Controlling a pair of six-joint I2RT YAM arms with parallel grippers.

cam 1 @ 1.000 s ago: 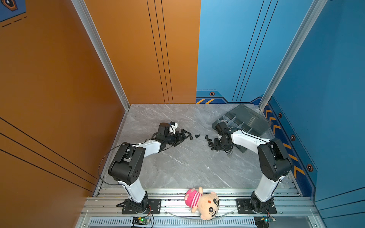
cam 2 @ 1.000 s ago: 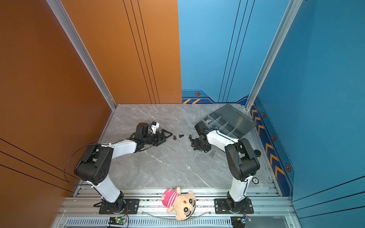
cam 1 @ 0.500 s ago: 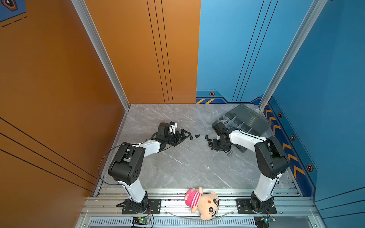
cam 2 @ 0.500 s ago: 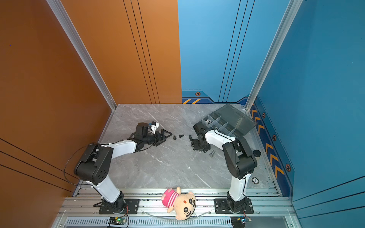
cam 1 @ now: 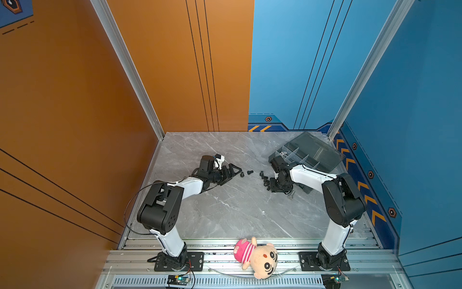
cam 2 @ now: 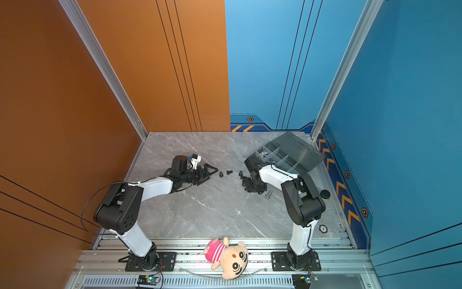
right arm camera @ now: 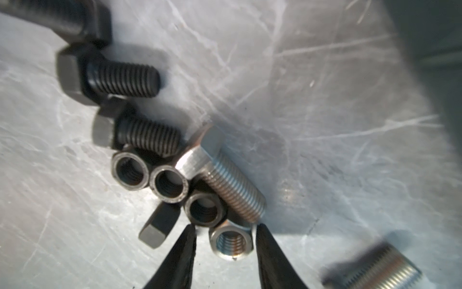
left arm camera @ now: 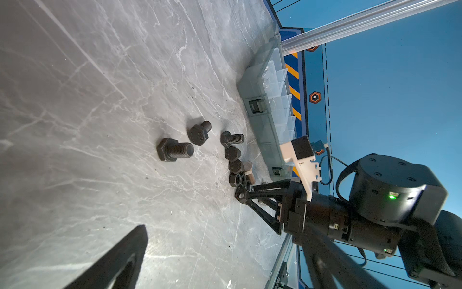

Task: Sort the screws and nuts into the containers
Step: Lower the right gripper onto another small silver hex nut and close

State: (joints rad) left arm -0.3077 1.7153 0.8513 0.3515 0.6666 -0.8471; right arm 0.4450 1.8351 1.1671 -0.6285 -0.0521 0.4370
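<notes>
Black hex-head screws and a silver screw lie in a loose pile with dark nuts on the marble table. My right gripper is down at this pile, open. Its fingertips straddle a silver nut, with a thin gap on one side. In both top views it stands at the pile. My left gripper lies low and wide open, empty, just left of two black screws. The grey organizer box with its containers stands open at the back right.
A further silver screw lies beside the right arm. A black-capped jar stands near the right wall. A plush doll rests on the front rail. The box's lid leans back toward the blue wall.
The right arm's elbow has shifted a little toward the centre while its gripper stays at the pile. The left arm has not moved.
</notes>
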